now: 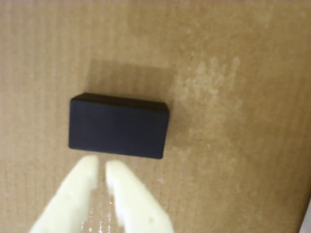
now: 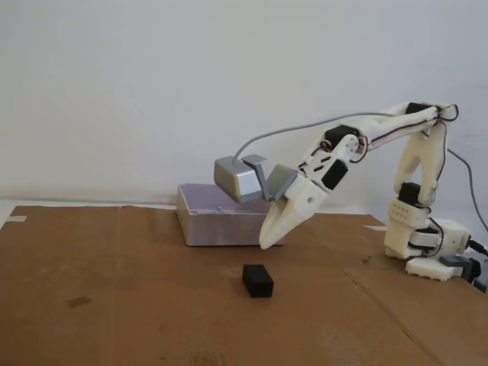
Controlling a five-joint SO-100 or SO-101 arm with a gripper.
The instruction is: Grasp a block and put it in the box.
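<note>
Partly hidden behind the arm, the box (image 2: pixel 217 223) sat at the cardboard-covered table's (image 2: pixel 137 305) rear by a white wall. Nearly closed, the empty tool (image 2: pixel 266 242) hovered above the block (image 2: pixel 258 280).

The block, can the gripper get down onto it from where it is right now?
Probably yes. The block lies alone on the cardboard, just below the gripper, with nothing between them. The gripper looks nearly shut in the wrist view, so it would need to open first.
</note>
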